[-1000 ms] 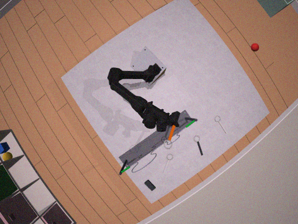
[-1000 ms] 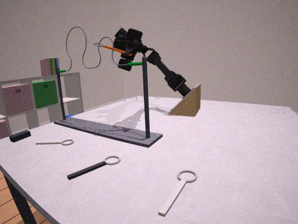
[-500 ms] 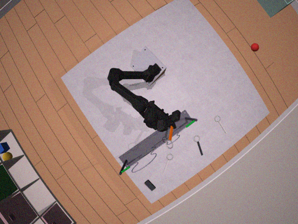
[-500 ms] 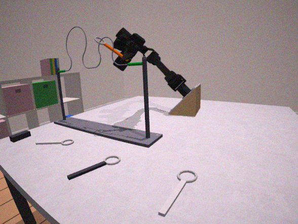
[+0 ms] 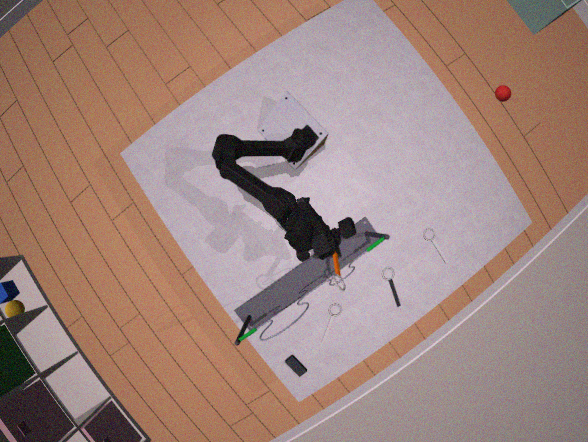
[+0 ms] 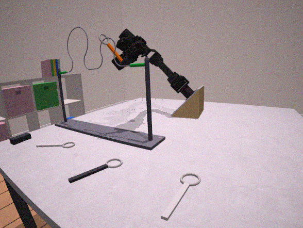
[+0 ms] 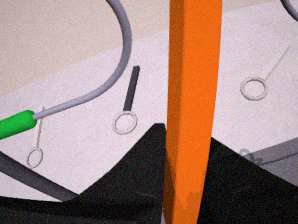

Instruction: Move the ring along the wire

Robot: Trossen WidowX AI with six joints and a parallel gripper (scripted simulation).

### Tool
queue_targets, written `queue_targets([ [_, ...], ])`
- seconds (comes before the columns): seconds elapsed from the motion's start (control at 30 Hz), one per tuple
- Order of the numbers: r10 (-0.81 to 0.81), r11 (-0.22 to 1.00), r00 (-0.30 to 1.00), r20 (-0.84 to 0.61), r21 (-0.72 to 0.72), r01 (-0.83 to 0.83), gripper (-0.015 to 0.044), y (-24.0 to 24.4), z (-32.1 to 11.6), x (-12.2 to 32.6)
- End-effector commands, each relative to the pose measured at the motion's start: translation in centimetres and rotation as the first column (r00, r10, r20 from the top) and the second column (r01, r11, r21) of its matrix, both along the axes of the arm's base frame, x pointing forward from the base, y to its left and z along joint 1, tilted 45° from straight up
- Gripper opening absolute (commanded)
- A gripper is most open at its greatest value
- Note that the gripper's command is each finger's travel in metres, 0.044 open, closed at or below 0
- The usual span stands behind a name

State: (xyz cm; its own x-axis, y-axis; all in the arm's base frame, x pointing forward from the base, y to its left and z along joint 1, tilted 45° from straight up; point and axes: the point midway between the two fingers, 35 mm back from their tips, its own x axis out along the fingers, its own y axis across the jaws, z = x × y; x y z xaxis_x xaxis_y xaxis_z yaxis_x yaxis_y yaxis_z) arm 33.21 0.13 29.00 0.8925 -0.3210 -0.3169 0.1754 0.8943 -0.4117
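My gripper (image 5: 334,253) (image 6: 122,61) (image 7: 170,133) is shut on the orange handle (image 5: 336,266) (image 6: 114,52) (image 7: 195,65), which slants up to the ring (image 6: 101,34). The ring is at the upper left of the smaller hump of the grey wire (image 6: 78,27) (image 7: 80,101), in the exterior view. The wire seems to pass through it; whether they touch I cannot tell. One green part (image 5: 376,244) (image 6: 137,65) (image 7: 17,125) is at the right post (image 6: 148,103); the other green part (image 5: 247,334) (image 6: 62,72) is at the far left post (image 6: 62,98). The ring is outside the wrist view.
The posts stand on a dark base plate (image 5: 280,295) (image 6: 82,129). A ring with a black handle (image 5: 394,292) (image 6: 88,173) (image 7: 132,90), two pale rings with handles (image 5: 335,309) (image 6: 175,199) and a black block (image 5: 296,365) (image 6: 20,138) lie on the table.
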Motion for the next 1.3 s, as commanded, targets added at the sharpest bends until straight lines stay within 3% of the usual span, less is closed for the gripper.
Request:
queue_targets([
  [0.0,-0.012,0.995,1.0,-0.003,-0.101,0.012,-0.015,-0.6,0.2,-0.2],
  [0.6,-0.054,0.861,0.999,-0.001,-0.506,0.046,-0.015,-2.8,1.9,-0.4],
  [1.27,-0.094,0.531,0.995,0.021,-0.845,0.068,-0.015,-4.1,4.6,-0.7],
])
